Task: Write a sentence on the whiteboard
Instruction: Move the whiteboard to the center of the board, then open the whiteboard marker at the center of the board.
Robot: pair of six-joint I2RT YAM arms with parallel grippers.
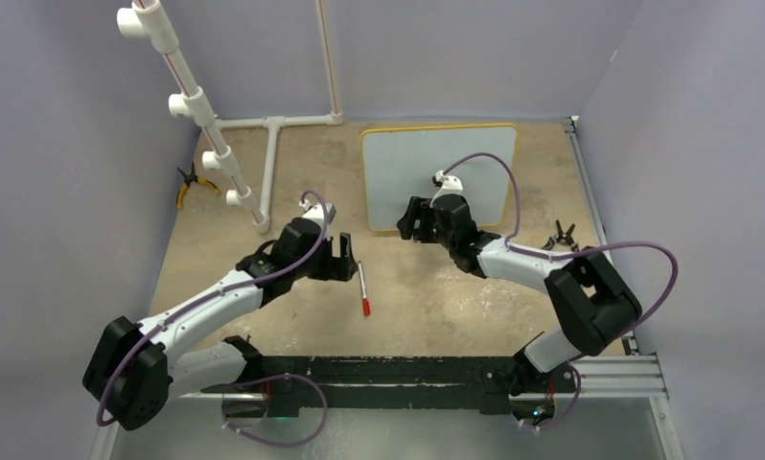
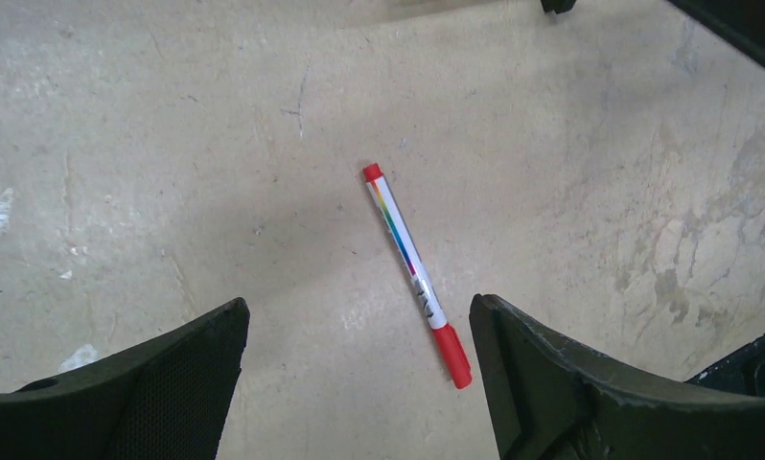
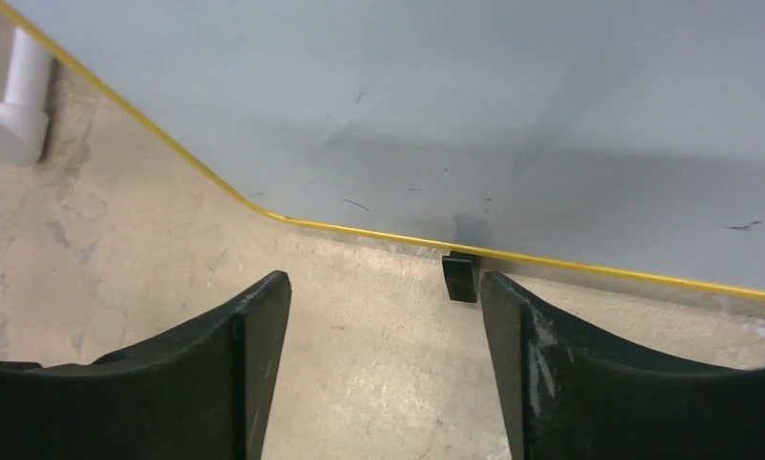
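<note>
Red marker (image 1: 362,287) lies up-frame just right of the wide, empty left pincer (image 1: 347,259); right pincer (image 1: 412,220), equally wide and empty, meets the horizontally long whiteboard (image 1: 407,158).

On a mottled, stained tan worktop (image 1: 427,297) — a marker (image 1: 363,287) lying flat, white barrel with a rainbow stripe, long red cap toward the near edge, small red plug at the far end. At far left, a white PVC pipe frame (image 1: 201,110): one length leaning, tee fittings along it, another upright by the back wall, base pipes flat on the worktop. Just beside the leaning pipe, yellow-handled pliers (image 1: 192,184). Near the right edge, a small black pronged object (image 1: 559,235) — too small to name. Pale lavender walls (image 1: 455,48) on three sides.
</note>
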